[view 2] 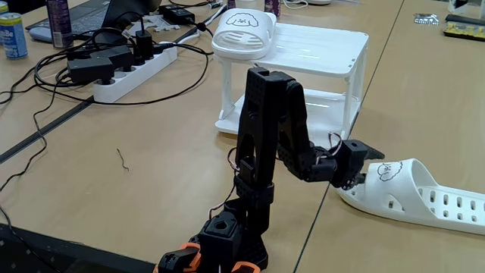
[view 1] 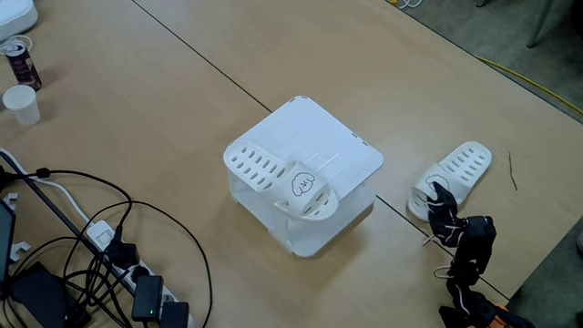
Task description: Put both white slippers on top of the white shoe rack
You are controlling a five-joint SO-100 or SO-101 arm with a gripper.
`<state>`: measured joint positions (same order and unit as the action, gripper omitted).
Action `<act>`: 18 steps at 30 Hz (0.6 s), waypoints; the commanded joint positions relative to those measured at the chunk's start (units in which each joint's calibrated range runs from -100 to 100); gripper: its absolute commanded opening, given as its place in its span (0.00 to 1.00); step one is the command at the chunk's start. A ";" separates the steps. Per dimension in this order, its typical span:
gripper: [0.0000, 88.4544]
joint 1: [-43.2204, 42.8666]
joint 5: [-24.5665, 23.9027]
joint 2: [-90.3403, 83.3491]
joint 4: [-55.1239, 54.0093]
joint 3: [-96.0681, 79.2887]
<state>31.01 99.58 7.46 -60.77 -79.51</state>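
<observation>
The white shoe rack [view 1: 332, 137] stands mid-table, and it also shows at the back in the other fixed view [view 2: 322, 45]. One white slipper [view 1: 278, 173] lies on the rack's top at its edge, cartoon face visible [view 2: 241, 30]. The second white slipper [view 1: 458, 171] lies flat on the table to the right of the rack [view 2: 424, 199]. My black gripper [view 1: 437, 205] is at this slipper's strap end, by the face [view 2: 362, 167]. Its jaws are open a little around the strap's edge. The slipper rests on the table.
A white power strip [view 2: 132, 68] with plugs and black cables [view 1: 100, 246] lies left of the rack. A paper cup [view 1: 22, 103] and a can [view 1: 20, 59] stand at the far left. My arm's base [view 2: 223, 239] sits at the table's near edge.
</observation>
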 commanded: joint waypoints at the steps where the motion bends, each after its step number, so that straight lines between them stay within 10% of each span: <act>1: 0.22 2.95 0.42 -0.94 -2.90 -0.19; 18: 0.22 8.87 0.42 -0.86 -5.23 -0.10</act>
<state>41.80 99.58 7.46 -64.38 -79.96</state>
